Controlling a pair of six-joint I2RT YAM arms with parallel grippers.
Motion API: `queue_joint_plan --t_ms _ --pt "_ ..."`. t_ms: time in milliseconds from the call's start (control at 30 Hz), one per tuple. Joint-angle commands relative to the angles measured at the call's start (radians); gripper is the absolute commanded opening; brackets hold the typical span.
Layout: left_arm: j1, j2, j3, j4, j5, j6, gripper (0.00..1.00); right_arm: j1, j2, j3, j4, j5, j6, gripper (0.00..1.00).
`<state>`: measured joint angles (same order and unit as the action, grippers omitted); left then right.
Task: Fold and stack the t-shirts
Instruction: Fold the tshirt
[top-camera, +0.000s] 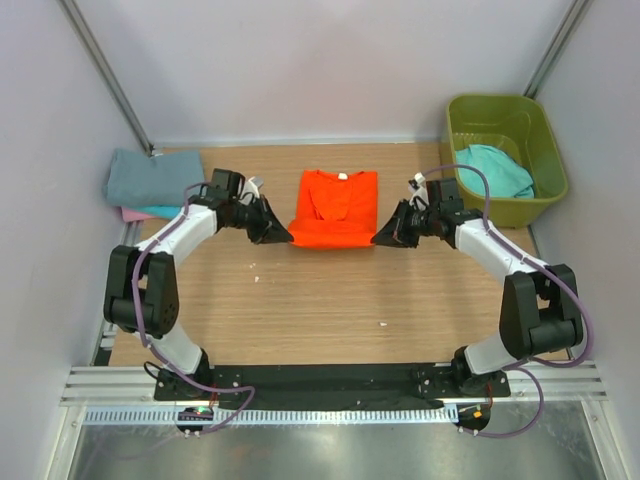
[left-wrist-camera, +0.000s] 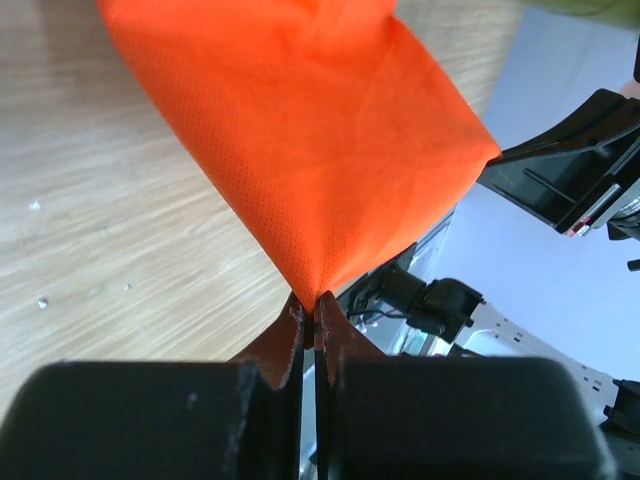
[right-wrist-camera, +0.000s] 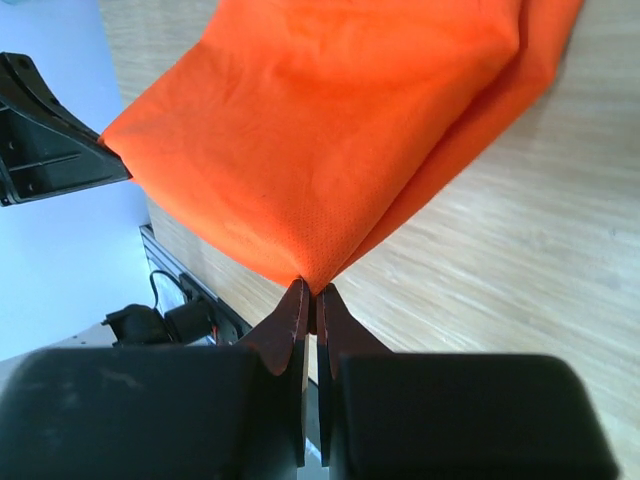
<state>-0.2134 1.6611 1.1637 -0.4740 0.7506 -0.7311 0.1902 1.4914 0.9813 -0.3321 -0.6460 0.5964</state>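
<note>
The orange t-shirt (top-camera: 336, 208) lies at the back middle of the table, its white neck label at the far edge, its near part lifted and stretched between my grippers. My left gripper (top-camera: 289, 239) is shut on the shirt's near left corner (left-wrist-camera: 312, 290). My right gripper (top-camera: 377, 241) is shut on the near right corner (right-wrist-camera: 310, 282). The orange cloth (left-wrist-camera: 300, 140) (right-wrist-camera: 330, 130) fans out from each pair of closed fingertips. A teal t-shirt (top-camera: 495, 168) lies in the olive-green tub. Folded grey-blue (top-camera: 150, 178), teal (top-camera: 160, 211) and pink (top-camera: 132, 214) shirts are stacked at the far left.
The olive-green tub (top-camera: 505, 158) stands at the back right, just behind my right arm. The shirt stack sits at the table's back left corner behind my left arm. Bare wood table (top-camera: 320, 310) spreads in front of the orange shirt. White walls enclose three sides.
</note>
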Motion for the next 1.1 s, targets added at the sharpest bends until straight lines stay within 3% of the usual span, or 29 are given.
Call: queue_joint_plan --t_ms 0,200,333,433,533,567,600,633,667,700,733,833,1067 --pt "-0.003 -0.034 -0.036 -0.002 0.024 -0.024 0.00 -0.005 -0.065 -0.035 -0.010 0.002 -0.004 0.01" --pt "-0.003 0.031 -0.039 0.023 0.033 -0.022 0.00 -0.003 -0.088 -0.107 0.011 0.019 -0.009 0.01" --pt "-0.004 0.130 0.100 0.014 0.046 -0.008 0.00 -0.006 -0.071 -0.058 0.033 0.023 -0.009 0.01" --pt "-0.003 0.253 0.308 0.012 0.052 0.015 0.00 -0.024 0.015 0.066 0.096 0.025 -0.003 0.01" --pt "0.000 0.379 0.584 0.021 0.026 0.024 0.00 -0.046 0.189 0.291 0.123 0.022 -0.013 0.01" --pt "0.002 0.476 0.760 0.021 0.010 0.035 0.00 -0.061 0.305 0.444 0.130 0.022 -0.047 0.01" --pt "0.002 0.521 0.843 0.015 -0.049 0.053 0.00 -0.066 0.363 0.527 0.131 0.044 -0.073 0.02" --pt "0.000 0.563 0.917 0.005 -0.087 0.099 0.11 -0.069 0.422 0.607 0.130 0.058 -0.090 0.06" --pt "0.000 0.635 0.982 0.014 -0.120 0.119 0.30 -0.074 0.490 0.754 0.125 0.065 -0.127 0.18" --pt "-0.001 0.666 1.072 0.014 -0.157 0.143 0.47 -0.075 0.588 0.817 0.119 0.074 -0.142 0.48" --pt "0.000 0.692 1.111 0.012 -0.237 0.162 0.67 -0.075 0.633 0.870 0.098 0.089 -0.147 0.57" --pt "0.002 0.721 1.146 0.026 -0.255 0.231 0.79 -0.074 0.676 0.933 0.097 0.083 -0.129 0.69" --pt "0.034 0.712 1.047 -0.031 -0.257 0.249 0.82 -0.074 0.592 0.728 0.126 0.034 -0.086 0.70"
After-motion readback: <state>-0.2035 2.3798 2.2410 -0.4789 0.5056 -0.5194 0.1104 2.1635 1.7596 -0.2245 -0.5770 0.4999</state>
